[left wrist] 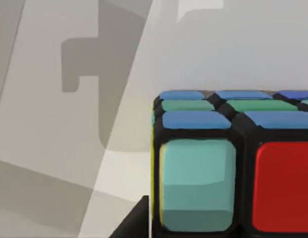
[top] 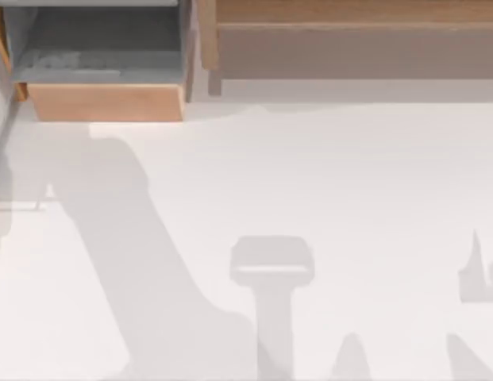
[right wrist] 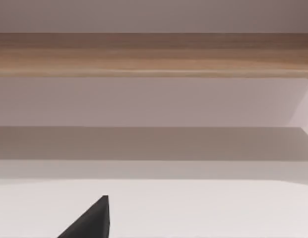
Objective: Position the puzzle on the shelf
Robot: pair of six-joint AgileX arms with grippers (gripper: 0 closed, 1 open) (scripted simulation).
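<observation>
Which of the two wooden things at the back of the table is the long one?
The shelf at the top view's right: it runs long and wide, while the wooden box left of it is shorter, with a grey inside.

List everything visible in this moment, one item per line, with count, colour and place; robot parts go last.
puzzle: one, blue, green, teal and red squares with black lines, close in the left wrist view.
shelf: one, light-brown wood, grey-brown recess below, top view's upper right.
wooden box: one, light-brown with grey interior, top view's upper left.
table: one, white, crossed by grey shadows.
left finger: one dark tip beside the puzzle.
right finger: one dark tip, facing the shelf.
</observation>
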